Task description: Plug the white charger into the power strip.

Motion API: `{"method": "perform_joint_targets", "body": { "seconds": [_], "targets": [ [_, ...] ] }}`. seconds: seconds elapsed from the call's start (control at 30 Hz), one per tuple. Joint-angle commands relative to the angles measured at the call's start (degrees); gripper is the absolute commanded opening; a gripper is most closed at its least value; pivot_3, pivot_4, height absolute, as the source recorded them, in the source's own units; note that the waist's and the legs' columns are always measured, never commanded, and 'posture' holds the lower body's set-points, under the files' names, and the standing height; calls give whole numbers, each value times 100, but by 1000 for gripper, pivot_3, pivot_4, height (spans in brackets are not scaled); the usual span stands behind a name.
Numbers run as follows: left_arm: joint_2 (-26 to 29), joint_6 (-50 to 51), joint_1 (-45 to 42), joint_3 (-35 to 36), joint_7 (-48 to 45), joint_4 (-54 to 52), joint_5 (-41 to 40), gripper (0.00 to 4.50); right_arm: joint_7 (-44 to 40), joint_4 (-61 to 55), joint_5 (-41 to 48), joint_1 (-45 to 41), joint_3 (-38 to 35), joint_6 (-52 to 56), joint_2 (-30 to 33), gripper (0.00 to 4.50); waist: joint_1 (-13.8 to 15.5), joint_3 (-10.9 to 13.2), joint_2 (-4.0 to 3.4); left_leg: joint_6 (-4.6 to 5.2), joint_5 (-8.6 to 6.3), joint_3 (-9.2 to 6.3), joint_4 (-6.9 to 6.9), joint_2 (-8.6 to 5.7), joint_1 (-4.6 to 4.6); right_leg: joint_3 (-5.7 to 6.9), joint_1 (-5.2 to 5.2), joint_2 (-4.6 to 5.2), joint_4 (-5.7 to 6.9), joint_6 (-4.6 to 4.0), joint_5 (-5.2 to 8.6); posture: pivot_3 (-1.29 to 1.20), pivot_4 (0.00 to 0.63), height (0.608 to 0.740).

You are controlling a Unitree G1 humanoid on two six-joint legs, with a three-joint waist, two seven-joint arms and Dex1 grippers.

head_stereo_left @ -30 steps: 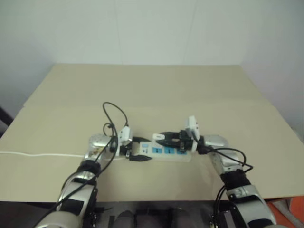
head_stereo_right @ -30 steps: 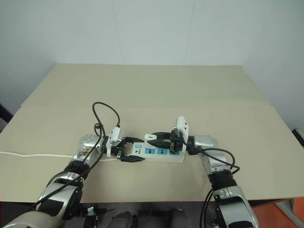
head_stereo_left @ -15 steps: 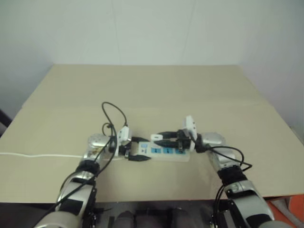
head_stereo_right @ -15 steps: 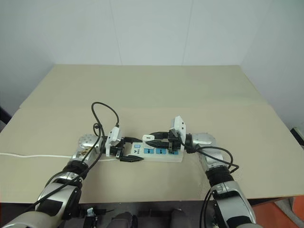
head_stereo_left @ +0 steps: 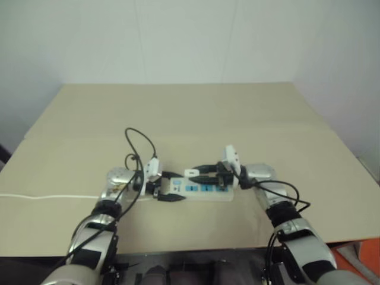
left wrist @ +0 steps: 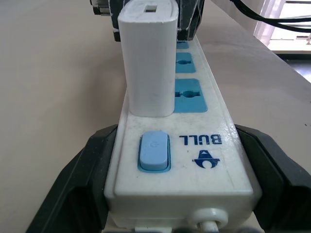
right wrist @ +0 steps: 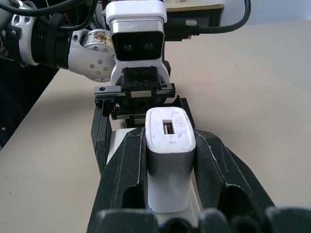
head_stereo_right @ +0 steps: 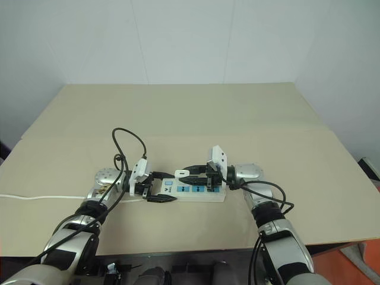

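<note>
The white charger (right wrist: pixel 170 160) stands upright on the power strip (left wrist: pixel 194 141) at the socket nearest the switch end, clamped between the fingers of the right gripper (head_stereo_right: pixel 189 173); the left gripper (head_stereo_right: pixel 155 189) is closed around the strip's switch end, pinning it to the bench (head_stereo_right: pixel 196 113); whether the prongs are fully seated cannot be told; a skewed push could jam them, and a loose left hold could let the strip slide; releasing early might tip the charger out.

The white charger (left wrist: pixel 147 58) hides its prongs against the power strip (left wrist: pixel 194 160).
</note>
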State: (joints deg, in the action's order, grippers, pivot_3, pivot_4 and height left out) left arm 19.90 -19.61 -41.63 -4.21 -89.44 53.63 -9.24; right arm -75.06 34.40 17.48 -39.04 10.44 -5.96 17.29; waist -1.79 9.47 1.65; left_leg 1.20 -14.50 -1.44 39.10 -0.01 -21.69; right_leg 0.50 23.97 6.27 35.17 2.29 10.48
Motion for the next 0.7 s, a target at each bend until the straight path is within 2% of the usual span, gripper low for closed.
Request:
{"method": "perform_joint_targets", "body": {
  "seconds": [0.03, 0.07, 0.1, 0.33, 0.47, 0.53, 0.6, 0.7],
  "targets": [
    [-66, -21, 19, -166, -238, -233, 14, 3287, 25, 469, -490, 252, 235, 10, 70, 1462, 0, -1, -1, 0, 0, 0, -1, 0, 0, 0, 0, 0, 0, 0, 0, 0, 150, 740],
    [-69, -24, 15, -166, -235, -227, 15, 3287, 24, 438, -466, 265, 204, -51, 69, 1821, 2, -2, -1, 0, 0, 0, -1, 0, 0, -1, 0, 0, 0, 0, 0, 0, 150, 740],
    [-71, -28, 13, -166, -232, -224, 16, 3287, 33, 401, -456, 283, 168, -122, 63, 1994, 9, -2, 0, 0, 0, 0, -1, 0, -1, 0, 0, 0, -1, 0, 0, 0, 150, 740],
    [-64, -56, 6, -168, -192, -187, 26, 3287, 35, 309, -492, 352, 57, -429, 66, 4377, 34, -4, 2, 0, 0, 0, -3, 0, -5, 0, 2, 0, -3, 0, 0, 0, 150, 740],
    [-74, 37, -28, -147, -86, -141, 37, 3287, 18, 320, -506, 370, 39, -459, 114, 4448, 46, -4, 2, 0, 0, 0, -3, 0, -6, 0, 2, 0, -5, 0, 0, 0, 150, 740],
    [-127, -24, -62, -73, -18, -103, -24, 4019, 5, 326, -505, 367, 31, -450, 129, 4500, 60, -4, 2, 0, 0, 0, -3, 0, -5, 0, 2, 0, -5, 0, 0, 0, 150, 740],
    [-151, -70, -98, -47, -108, -110, -81, 4472, -17, 330, -508, 361, 29, -433, 144, 4500, 76, -4, 2, -1, 0, 1, -3, -1, -4, 0, 1, 0, -5, 0, 0, 0, 150, 740],
    [-151, -116, -96, 6, -237, -237, -185, 4472, -10, 304, -508, 368, 18, -426, 163, 4500, 85, -4, 2, -1, 1, 1, -3, -1, -4, 0, 0, 0, -5, -1, 0, 0, 150, 740]
  ]
}}
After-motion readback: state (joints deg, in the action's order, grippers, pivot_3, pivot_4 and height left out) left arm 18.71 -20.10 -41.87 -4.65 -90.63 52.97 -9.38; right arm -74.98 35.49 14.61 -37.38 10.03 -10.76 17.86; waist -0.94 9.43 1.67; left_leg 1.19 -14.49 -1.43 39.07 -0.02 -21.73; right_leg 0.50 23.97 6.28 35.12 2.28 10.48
